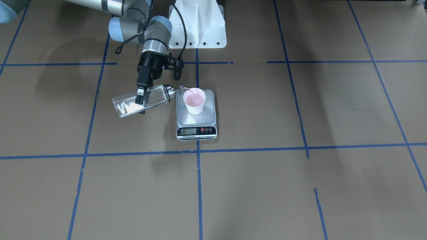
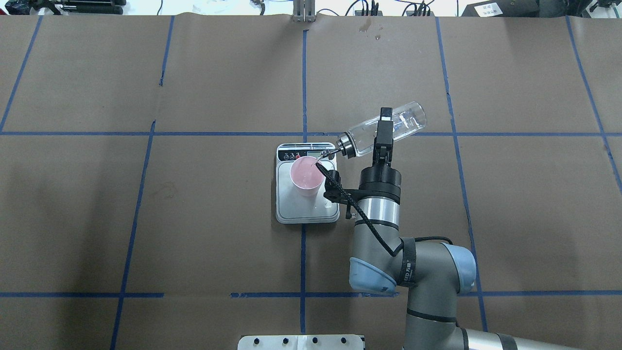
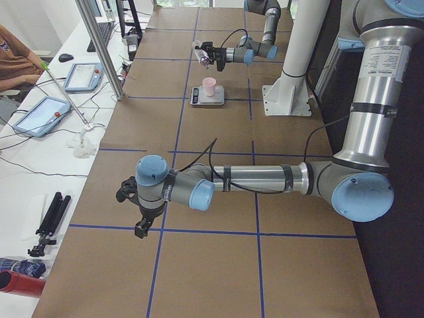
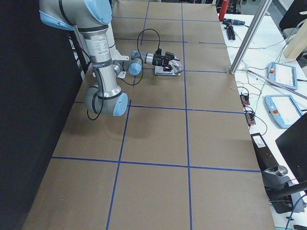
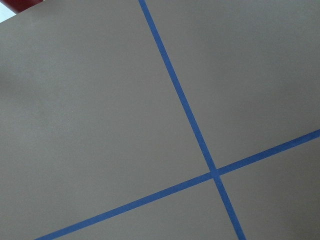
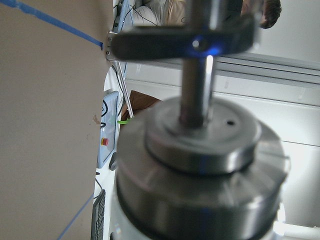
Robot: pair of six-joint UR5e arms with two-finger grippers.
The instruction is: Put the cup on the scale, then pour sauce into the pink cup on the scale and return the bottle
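Right arm reaches forward, wrist rolled sideways; right gripper clamped across the tilted bottle. Left arm far off to the side, forearm level and low, left gripper pointing down, jaw state unreadable.

Glass, plastic and metal over matt brown paper

The bottle is clear, glossy glass, catching white glints; its collar is smooth silver metal with a dull sheen; the cup looks like pale pink plastic, smooth and faintly translucent; the scale has a satin silver-grey metal platform, a white plastic body and a glossy black front strip; the table is covered in matt brown paper, marked with blue tape; the right arm shows satin grey metal with pale blue plastic caps.
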